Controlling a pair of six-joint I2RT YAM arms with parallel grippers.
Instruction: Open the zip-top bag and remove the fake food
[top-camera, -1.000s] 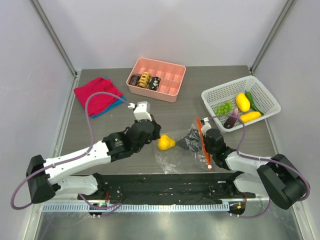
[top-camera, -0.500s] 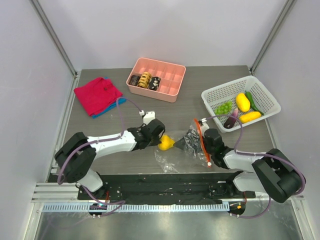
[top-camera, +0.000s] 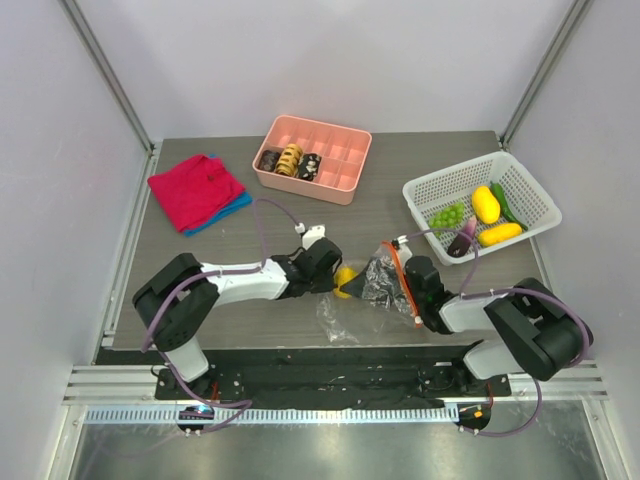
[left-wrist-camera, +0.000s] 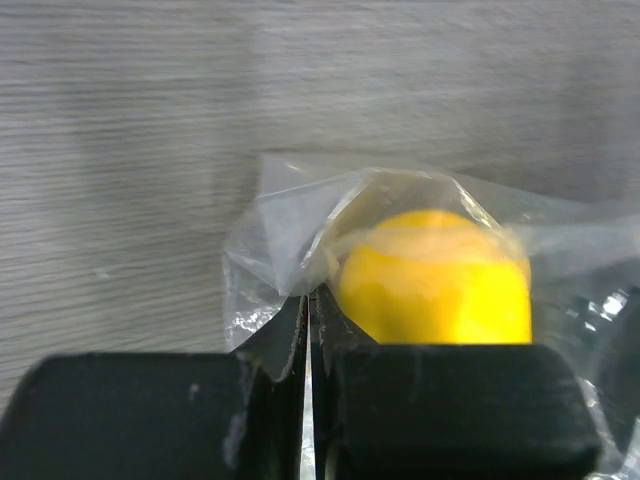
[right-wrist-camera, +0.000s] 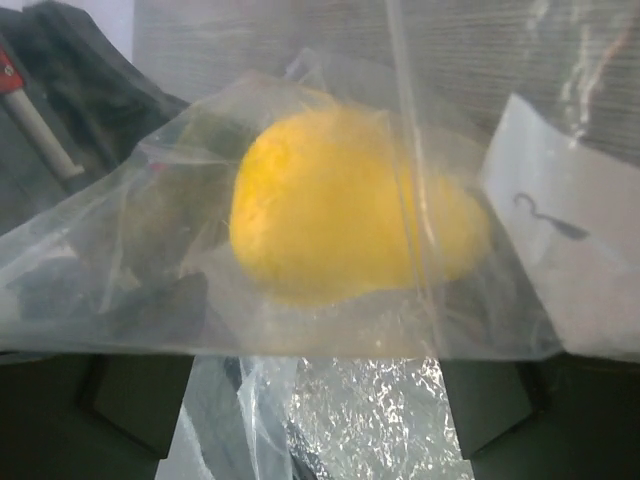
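The zip-top bag (top-camera: 378, 284) lies crumpled at the table's middle, its orange-red zipper strip on the right side. One yellow fake fruit (top-camera: 345, 282) sits inside it; it also shows in the left wrist view (left-wrist-camera: 435, 280) and the right wrist view (right-wrist-camera: 340, 215). My left gripper (top-camera: 333, 275) (left-wrist-camera: 308, 305) is shut on the bag's clear film at its left corner, beside the fruit. My right gripper (top-camera: 395, 283) (right-wrist-camera: 315, 400) is at the zipper end with its fingers wide apart and bag plastic draped between them. Other fake food lies in the white basket (top-camera: 525, 185): yellow pieces (top-camera: 486, 204), grapes (top-camera: 447, 215), an eggplant (top-camera: 463, 237).
A pink compartment tray (top-camera: 335, 150) with brown pastry-like pieces stands at the back centre. A red folded cloth (top-camera: 195, 188) lies at the back left. A white paper label (right-wrist-camera: 560, 250) shows through the bag in the right wrist view.
My left arm has reached right and lower, and its gripper has closed on the bag's left corner by the yellow fruit. The bag has bunched up. My right gripper has edged towards the bag.
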